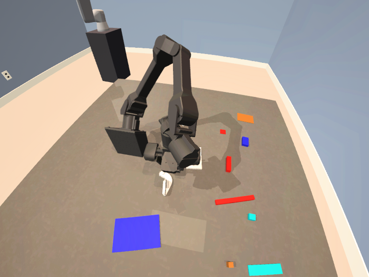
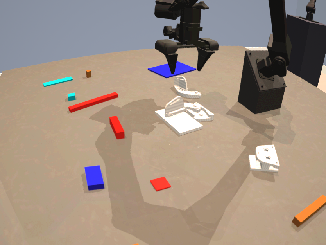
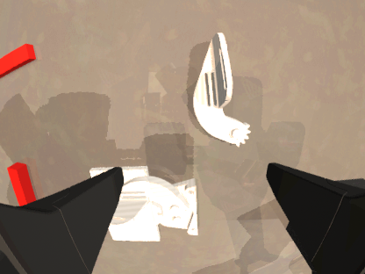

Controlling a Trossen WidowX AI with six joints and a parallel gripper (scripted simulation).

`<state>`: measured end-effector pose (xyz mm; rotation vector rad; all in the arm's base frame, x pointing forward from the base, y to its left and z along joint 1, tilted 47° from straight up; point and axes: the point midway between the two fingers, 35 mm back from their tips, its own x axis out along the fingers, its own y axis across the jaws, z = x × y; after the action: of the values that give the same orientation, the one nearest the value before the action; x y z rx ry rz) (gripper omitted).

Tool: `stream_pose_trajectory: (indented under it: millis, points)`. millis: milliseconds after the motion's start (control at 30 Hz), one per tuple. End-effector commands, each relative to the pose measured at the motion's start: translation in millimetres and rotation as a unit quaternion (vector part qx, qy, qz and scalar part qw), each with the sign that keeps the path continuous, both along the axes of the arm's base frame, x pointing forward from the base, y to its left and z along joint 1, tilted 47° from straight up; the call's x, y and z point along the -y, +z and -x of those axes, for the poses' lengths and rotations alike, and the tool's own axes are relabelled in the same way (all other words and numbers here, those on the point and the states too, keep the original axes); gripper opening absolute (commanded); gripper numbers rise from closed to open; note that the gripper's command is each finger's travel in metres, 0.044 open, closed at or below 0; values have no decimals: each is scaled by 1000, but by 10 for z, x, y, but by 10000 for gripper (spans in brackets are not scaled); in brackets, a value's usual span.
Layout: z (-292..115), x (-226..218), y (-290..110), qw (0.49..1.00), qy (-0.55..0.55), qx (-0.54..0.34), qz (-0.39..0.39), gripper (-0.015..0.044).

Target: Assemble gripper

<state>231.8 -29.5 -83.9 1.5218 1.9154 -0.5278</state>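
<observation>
My gripper (image 2: 185,71) (image 3: 195,168) is open and empty, high above the white parts. The white gripper base (image 2: 184,125) (image 3: 136,234) (image 1: 200,163) lies below; the arm mostly hides it in the top view. One white jaw (image 2: 174,107) (image 3: 132,199) lies over the base with its fin upright; whether it is fully seated on its pin I cannot tell. The other pin (image 2: 201,114) is bare. The second jaw (image 1: 168,177) (image 2: 188,92) (image 3: 206,116) lies loose beside the base, its toothed end clear of it. The white housing plate (image 2: 273,158), with two holes, rests on a small white stand.
A long red bar (image 1: 234,200) (image 2: 93,102) and a short red bar (image 1: 228,164) (image 2: 117,127) lie to one side of the base. A blue block (image 1: 244,141) (image 2: 94,177) and a flat red square (image 1: 222,131) (image 2: 160,183) lie farther off. A blue sheet (image 1: 136,233) (image 2: 171,69) lies beyond the loose jaw.
</observation>
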Motion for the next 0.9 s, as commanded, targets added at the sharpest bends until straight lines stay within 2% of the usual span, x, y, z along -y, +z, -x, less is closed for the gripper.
stream_pose_trajectory:
  millis: [0, 100, 667, 867]
  points:
    - [0, 0, 0, 1000, 0, 0, 0, 440]
    - [0, 0, 0, 1000, 0, 0, 0, 440]
    - [0, 0, 0, 1000, 0, 0, 0, 0]
    - [0, 0, 0, 1000, 0, 0, 0, 0]
